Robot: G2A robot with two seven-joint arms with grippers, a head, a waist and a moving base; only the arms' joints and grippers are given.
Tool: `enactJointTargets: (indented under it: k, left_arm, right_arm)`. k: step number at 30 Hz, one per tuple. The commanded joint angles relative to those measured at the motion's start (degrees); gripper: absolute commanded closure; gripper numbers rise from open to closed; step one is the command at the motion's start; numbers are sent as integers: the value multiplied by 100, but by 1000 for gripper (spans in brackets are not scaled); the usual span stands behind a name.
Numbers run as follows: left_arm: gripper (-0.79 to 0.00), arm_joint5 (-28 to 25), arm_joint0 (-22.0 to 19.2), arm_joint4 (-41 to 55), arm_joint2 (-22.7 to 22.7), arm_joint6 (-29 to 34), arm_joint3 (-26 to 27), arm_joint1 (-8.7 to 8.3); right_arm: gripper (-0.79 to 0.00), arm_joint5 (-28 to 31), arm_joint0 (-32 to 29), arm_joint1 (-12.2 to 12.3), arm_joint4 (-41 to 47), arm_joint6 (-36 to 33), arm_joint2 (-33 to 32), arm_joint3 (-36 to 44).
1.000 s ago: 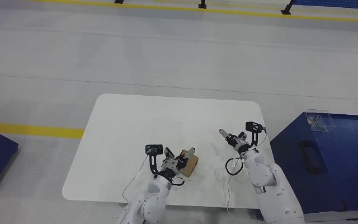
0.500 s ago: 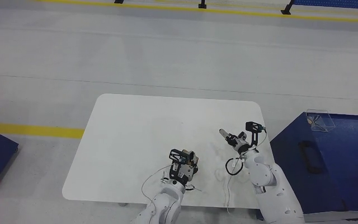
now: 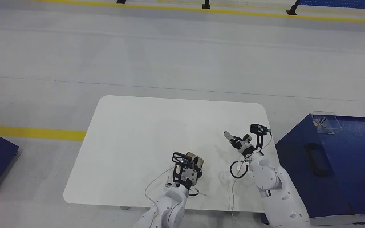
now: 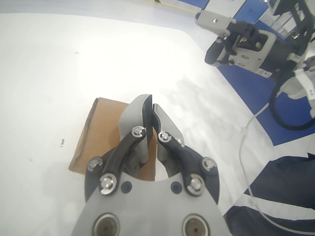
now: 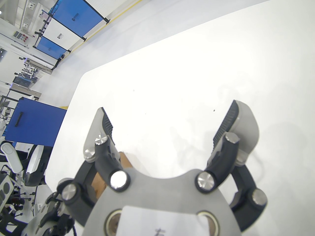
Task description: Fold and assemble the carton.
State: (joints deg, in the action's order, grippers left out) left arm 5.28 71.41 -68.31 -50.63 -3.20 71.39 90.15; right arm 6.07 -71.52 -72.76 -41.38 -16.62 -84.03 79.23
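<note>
A flat brown carton [image 4: 98, 128] lies on the white table [image 3: 142, 131] near its front edge. My left gripper [image 4: 151, 102] is shut, fingertips together with nothing between them, right above the carton's top face. In the top view the carton [image 3: 198, 163] peeks out beside the left wrist [image 3: 183, 162]. My right gripper [image 5: 168, 108] hangs open over bare table toward the right edge, apart from the carton. A brown corner of the carton [image 5: 124, 160] shows behind one of its fingers. The right gripper [image 4: 221, 33] also appears far off in the left wrist view.
A blue cabinet [image 3: 319, 165] stands just past the table's right edge, with a clear plastic box [image 3: 326, 121] on top. A black and white cable [image 3: 234, 170] loops below the right wrist. The back and left of the table are bare white surface.
The left arm has swung right and come over the carton; its fingers, spread one second ago, are now shut. The right arm has kept still.
</note>
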Motion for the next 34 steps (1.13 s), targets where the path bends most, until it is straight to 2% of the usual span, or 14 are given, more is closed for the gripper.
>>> enactJointTargets:
  k: [1, 5, 10, 13, 16, 20, 21, 22, 23, 24, 26, 30, 34]
  left_arm:
    - [0, 17, -39, 48, 36, -81, -60, 26]
    - [0, -64, 12, 236, -11, -434, -27, 45]
    - [0, 56, -86, 108, 10, -101, -206, 57]
    - [0, 111, -83, 113, 16, -265, -144, 74]
    - [0, -72, 53, 197, -73, -689, 83, 55]
    - [0, -340, 418, 161, -286, -1707, 466, -14]
    - [-323, -360, 487, 182, -325, -1896, 525, -22]
    - [-785, -427, 586, 232, -375, -2160, 608, -33]
    - [-785, -427, 586, 232, -375, -2160, 608, -33]
    - [-6, -420, 569, 220, -369, -2116, 599, -33]
    - [-35, -432, 595, 234, -380, -2306, 617, -35]
    - [-312, -427, 585, 232, -375, -2153, 608, -33]
    - [-533, -426, 585, 232, -375, -2153, 608, -33]
  right_arm:
    - [-785, 0, 0, 0, 0, 0, 0, 0]
    - [-785, 0, 0, 0, 0, 0, 0, 0]
    - [-785, 0, 0, 0, 0, 0, 0, 0]
    - [-785, 0, 0, 0, 0, 0, 0, 0]
    - [-785, 0, 0, 0, 0, 0, 0, 0]
    - [-785, 0, 0, 0, 0, 0, 0, 0]
    - [-785, 0, 0, 0, 0, 0, 0, 0]
    - [-785, 0, 0, 0, 0, 0, 0, 0]
    - [-785, 0, 0, 0, 0, 0, 0, 0]
    - [-785, 0, 0, 0, 0, 0, 0, 0]
    - [-785, 0, 0, 0, 0, 0, 0, 0]
    - [-784, 0, 0, 0, 0, 0, 0, 0]
    - [-785, 0, 0, 0, 0, 0, 0, 0]
